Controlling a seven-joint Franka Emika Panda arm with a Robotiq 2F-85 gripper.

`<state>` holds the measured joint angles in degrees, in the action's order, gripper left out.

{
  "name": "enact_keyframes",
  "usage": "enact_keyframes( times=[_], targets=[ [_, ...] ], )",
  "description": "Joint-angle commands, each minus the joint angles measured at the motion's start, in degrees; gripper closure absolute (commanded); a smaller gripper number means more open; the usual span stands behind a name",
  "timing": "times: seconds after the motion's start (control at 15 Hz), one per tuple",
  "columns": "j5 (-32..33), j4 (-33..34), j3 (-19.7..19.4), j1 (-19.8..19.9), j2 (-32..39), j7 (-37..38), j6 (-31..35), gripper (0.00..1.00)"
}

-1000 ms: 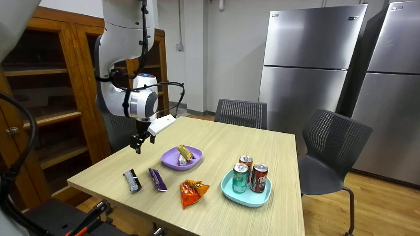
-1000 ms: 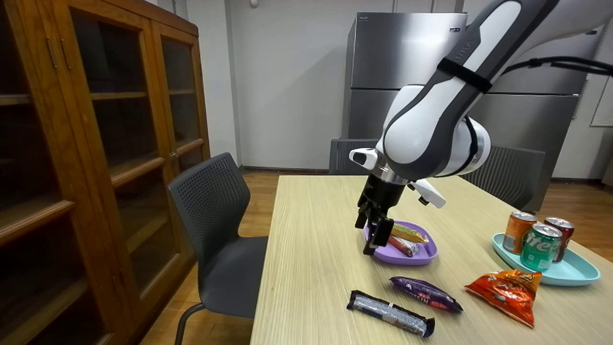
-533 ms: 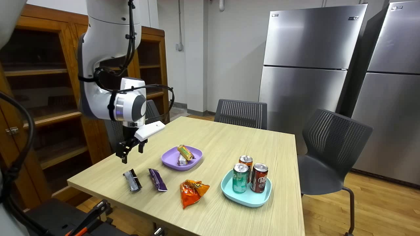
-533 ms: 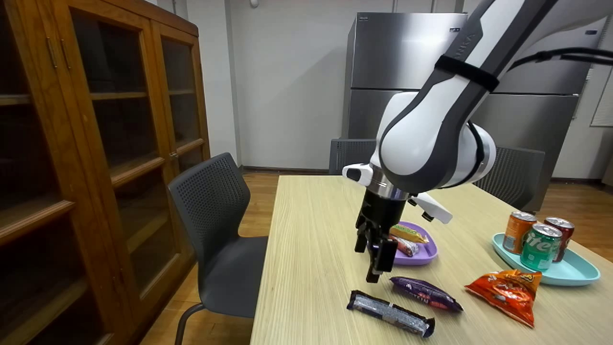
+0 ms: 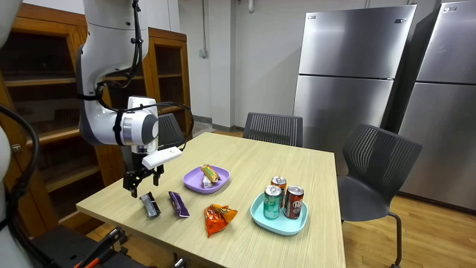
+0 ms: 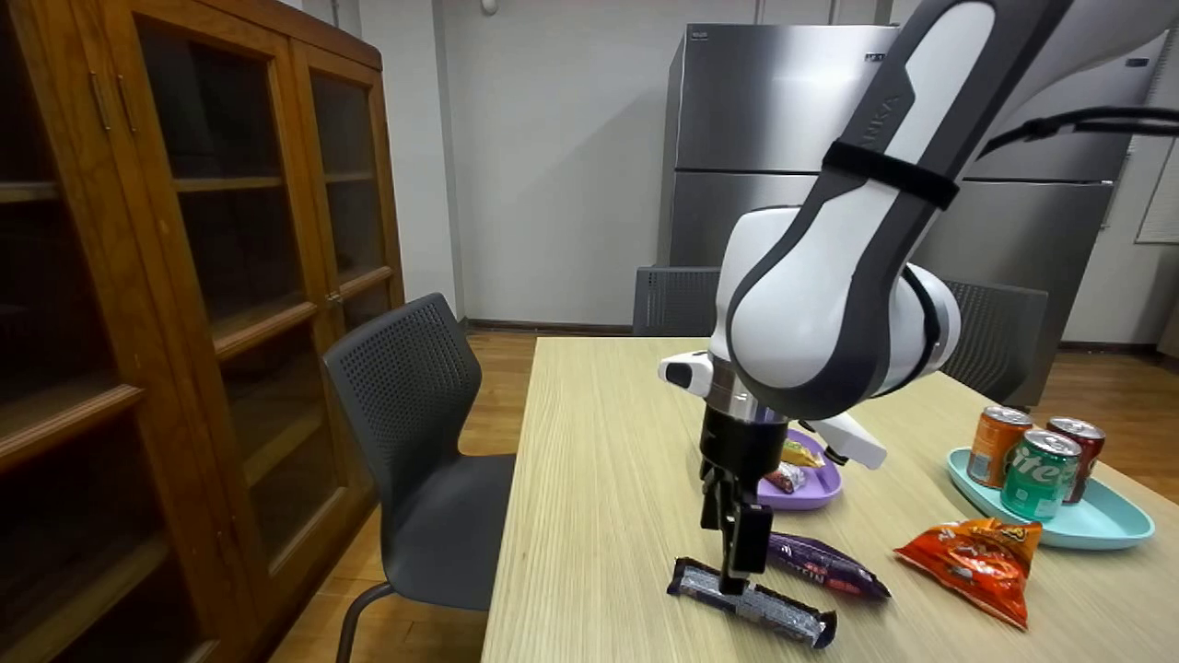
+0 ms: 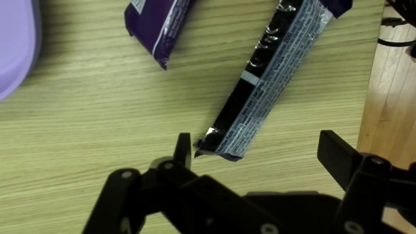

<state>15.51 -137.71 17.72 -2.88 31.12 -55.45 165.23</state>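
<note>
the gripper point(image 7: 255, 143) hangs with its fingers point(image 7: 183, 148) spread wide, one at nine o'clock and one at three, and grips nothing. in the wrist view the near end of a black-and-silver bar point(image 7: 269, 79) lies in line with the gap, and the bar slants off towards one o'clock, flat on the desk point(image 7: 97, 130); the gap is wider than the wrapper there, which would explain so broad a spread. whether a finger touches the wrapper is hard to tell, as in an exterior view it crosses in front of it. a purple bar point(image 7: 159, 29) lies near at eleven o'clock, the neighbour likeliest to crowd the fingers, and further off at ten o'clock is a purple plate point(image 7: 14, 45), whose raised rim would keep the yellow bar point(image 5: 210, 173) and the silver-wrapped bar point(image 5: 206, 182) inside it from sliding away. in an exterior view the arm point(image 6: 801, 308) hides part of that plate. at about three o'clock from the black-and-silver bar in an exterior view, beyond the purple one, rests an orange snack bag point(image 5: 215, 220), and well past it a turquoise tray point(image 5: 277, 227) carries a green can point(image 5: 272, 203), an orange can point(image 5: 278, 181) and a dark red can point(image 5: 293, 203), upright and bunched, presumably so its rim contains them.
</note>
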Motion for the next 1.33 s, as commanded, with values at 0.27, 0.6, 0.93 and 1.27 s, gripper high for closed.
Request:
enact_keyframes(
  times=[0.27,0.6,0.93,1.27],
  targets=[
    [1.92,-0.22,-6.02,-6.70,0.78,10.46,1.59,0.00],
    [5.22,0.28,-10.66,-12.10,1.92,18.43,3.11,0.00],
    [9.13,0.62,-14.01,-15.88,2.88,25.99,4.24,0.00],
    [11.70,0.48,-15.13,-16.87,2.77,30.48,4.81,0.51]
  ],
)
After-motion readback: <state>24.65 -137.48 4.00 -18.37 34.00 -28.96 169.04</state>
